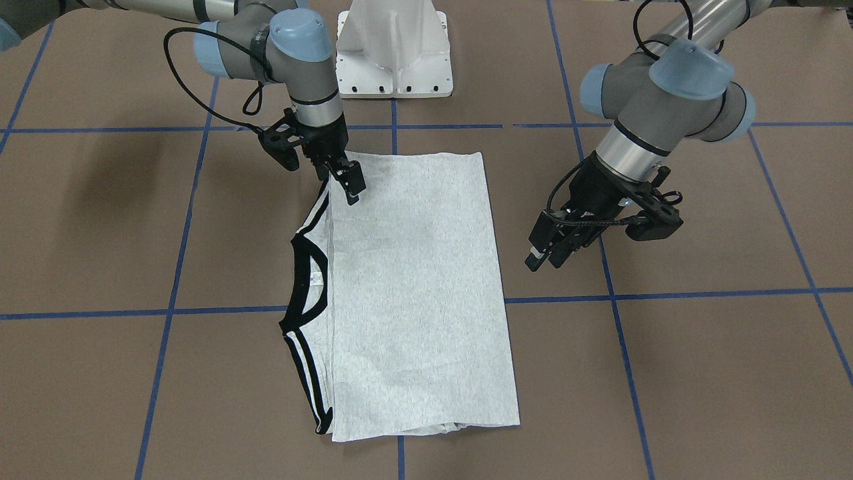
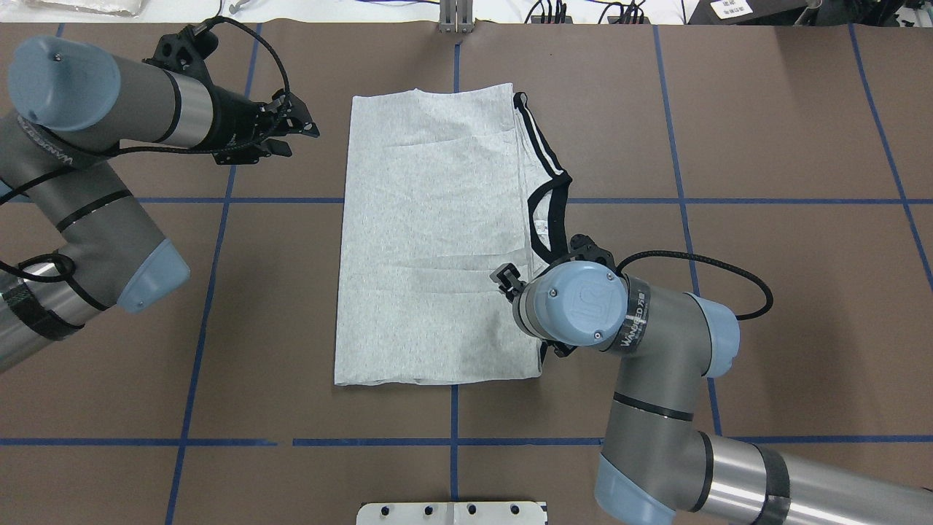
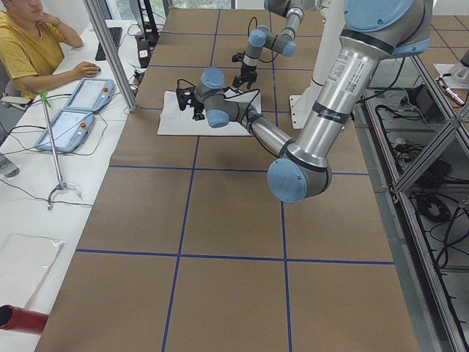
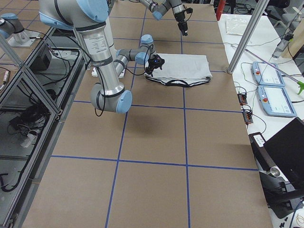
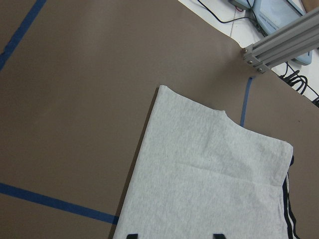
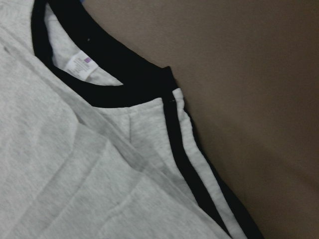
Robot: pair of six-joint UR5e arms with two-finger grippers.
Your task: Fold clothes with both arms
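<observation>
The right arm (image 2: 656, 379) bends at the elbow, its wrist upright and its right gripper (image 1: 352, 190) pointing straight down. Directly beneath it lies the T-shirt (image 1: 413, 280), folded into a long grey rectangle flat on the table (image 1: 700, 373). The tool stands over the corner nearest the robot, on the edge where the black collar (image 1: 310, 280) and the black-white stripes (image 6: 189, 164) show. Its wrist camera sees that cloth from close up with no fingers in view, so I cannot tell how its jaws stand or whether they touch the fabric.

The left arm (image 2: 95, 219) reaches forward with its wrist turned sideways. The left gripper (image 1: 543, 259) slants down toward the shirt's opposite long edge — off the cloth, over bare table beside it. Its fingertips (image 5: 130, 235) are spread well apart and hold nothing; ahead of them lies the plain grey side of the shirt.
</observation>
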